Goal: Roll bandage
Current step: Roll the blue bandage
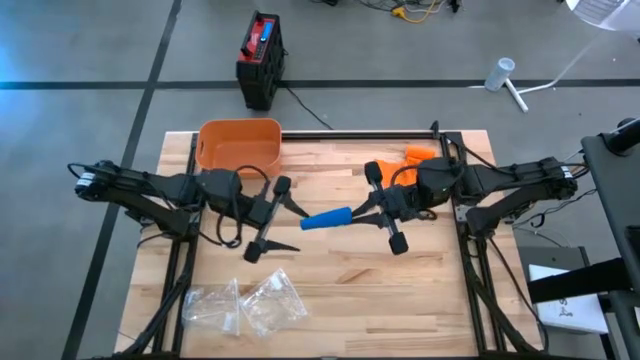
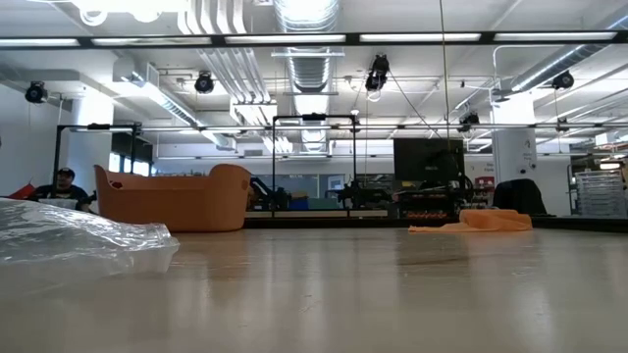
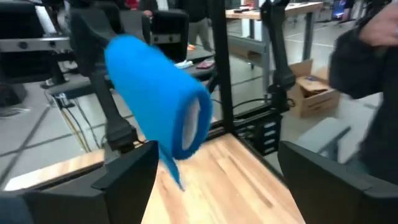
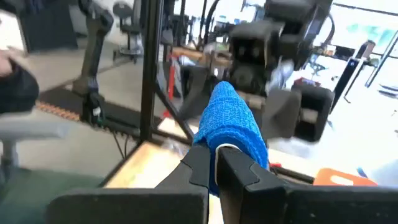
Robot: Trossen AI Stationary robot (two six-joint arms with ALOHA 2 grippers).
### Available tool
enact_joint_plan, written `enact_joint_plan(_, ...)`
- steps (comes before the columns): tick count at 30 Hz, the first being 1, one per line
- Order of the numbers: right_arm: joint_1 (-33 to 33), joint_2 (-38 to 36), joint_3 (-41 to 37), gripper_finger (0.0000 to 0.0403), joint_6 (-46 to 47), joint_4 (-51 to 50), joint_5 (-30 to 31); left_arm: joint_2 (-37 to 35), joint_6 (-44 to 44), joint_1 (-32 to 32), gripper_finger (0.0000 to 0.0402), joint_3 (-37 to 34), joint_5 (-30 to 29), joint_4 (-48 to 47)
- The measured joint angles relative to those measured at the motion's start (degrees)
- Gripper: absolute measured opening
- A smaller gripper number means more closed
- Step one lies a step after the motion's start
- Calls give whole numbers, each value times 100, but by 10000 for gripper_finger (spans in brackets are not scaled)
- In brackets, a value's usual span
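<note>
Blue bandage roll (image 1: 326, 219) pinched by right pincer (image 1: 362, 212), mid-table

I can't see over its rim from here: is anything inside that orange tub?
From above, the orange tub looks empty: only its orange floor shows. The strip under the near wall is hidden, so something small there cannot be ruled out.

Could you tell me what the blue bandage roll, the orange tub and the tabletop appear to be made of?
Blue bandage roll: soft woven or crepe fabric, matte; a crinkled weave shows on its surface.
Orange tub: probably moulded plastic, smooth and slightly glossy, with rounded walls and rim.
Tabletop: light wood in joined strips, with visible grain and a low sheen.
</note>
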Motion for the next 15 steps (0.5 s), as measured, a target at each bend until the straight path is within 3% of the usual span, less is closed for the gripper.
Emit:
enact_joint_plan(9,2,-41,2,3,318,270,232,492,268,1,309,-9,-387,1202)
enact_joint_plan(15,4,-41,2,3,318,311,270,665,279,9,278,-9,-1037,1516)
